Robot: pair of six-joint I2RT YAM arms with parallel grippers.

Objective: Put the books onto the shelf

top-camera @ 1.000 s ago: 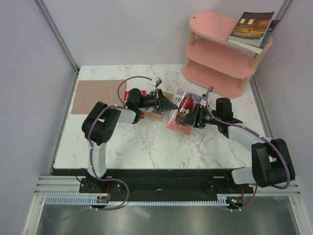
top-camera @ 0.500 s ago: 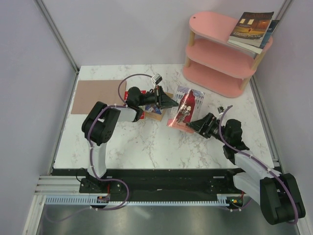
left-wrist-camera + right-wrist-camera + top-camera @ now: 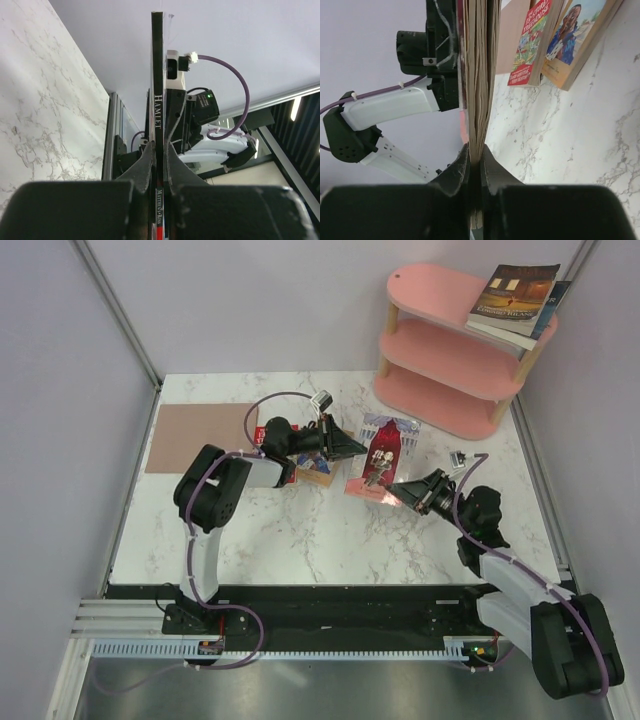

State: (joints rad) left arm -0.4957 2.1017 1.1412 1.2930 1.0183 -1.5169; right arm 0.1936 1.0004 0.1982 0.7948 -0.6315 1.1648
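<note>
Far left: brown mat [image 3: 198, 436] flat on the bench [image 3: 290, 540], nothing on it. Left arm reaches right across the red Treehouse book [image 3: 530, 42] and the tan book [image 3: 575, 35], which lie side by side on the bench under it. Left gripper [image 3: 355, 447] is clamped on the dark spine of the Hamlet book [image 3: 383, 455], which is held up in the air over mid-bench, tilted, near the shelf's base. Right gripper [image 3: 400, 490] pinches the same book on its page edge from the opposite side; each wrist view shows the other arm straight behind the book. Back right: pink shelf [image 3: 440, 350], with a brown-orange book [image 3: 515, 295] lying flat on the top tier, stacked over a blue book [image 3: 558, 300]. The two lower tiers are bare.
</note>
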